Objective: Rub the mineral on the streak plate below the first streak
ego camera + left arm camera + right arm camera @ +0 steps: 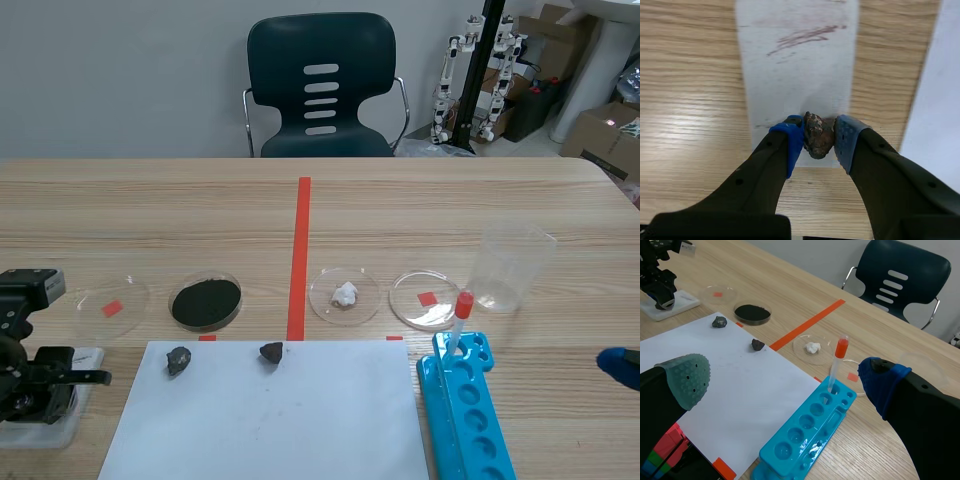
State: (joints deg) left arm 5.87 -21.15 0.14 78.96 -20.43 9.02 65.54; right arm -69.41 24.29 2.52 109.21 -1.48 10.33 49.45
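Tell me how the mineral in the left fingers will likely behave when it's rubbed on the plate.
The mineral looks hard and lumpy, so it should stay rigid. Its uneven faces touch the fingers at few spots, so it may twist. The reddish streak on the plate suggests it sheds powder.

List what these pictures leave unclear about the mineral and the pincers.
- Left wrist view: whether the mineral touches the streak plate; its own bulk hides the contact.
- Scene view: the right pincer is cut off by the edge; the left arm covers the mineral.
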